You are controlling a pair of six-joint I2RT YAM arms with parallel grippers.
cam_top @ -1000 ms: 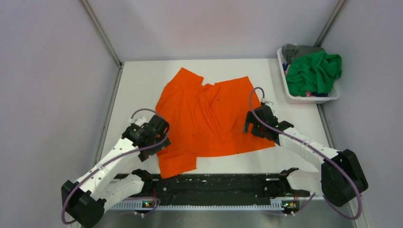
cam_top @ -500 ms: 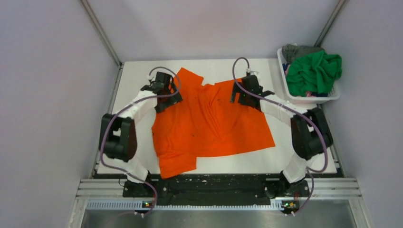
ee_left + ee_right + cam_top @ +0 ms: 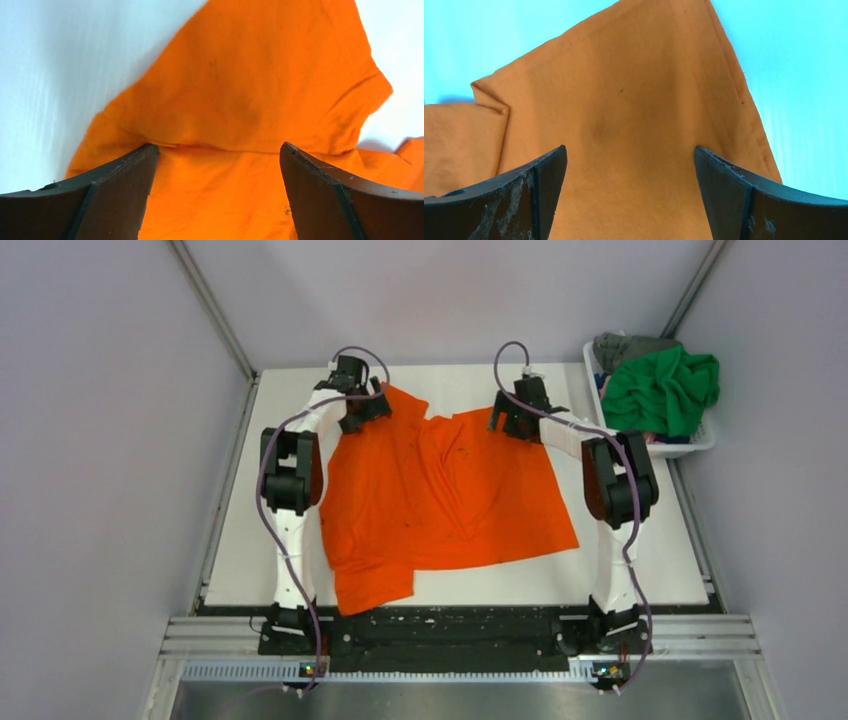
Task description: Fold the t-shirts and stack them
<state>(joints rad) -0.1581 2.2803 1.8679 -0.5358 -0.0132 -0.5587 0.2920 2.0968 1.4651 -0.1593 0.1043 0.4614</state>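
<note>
On the surface, the orange shirt lies spread out, wrinkled and unfolded. The green shirt and grey shirt sit heaped in the basket. Treat all folding and stacking as outstanding. The left claw and right claw hang spread and empty over the orange shirt's far corners.

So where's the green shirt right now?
In the top view, the green shirt is heaped in the white basket at the far right corner of the table, beside a grey cloth and right of the orange shirt.
</note>
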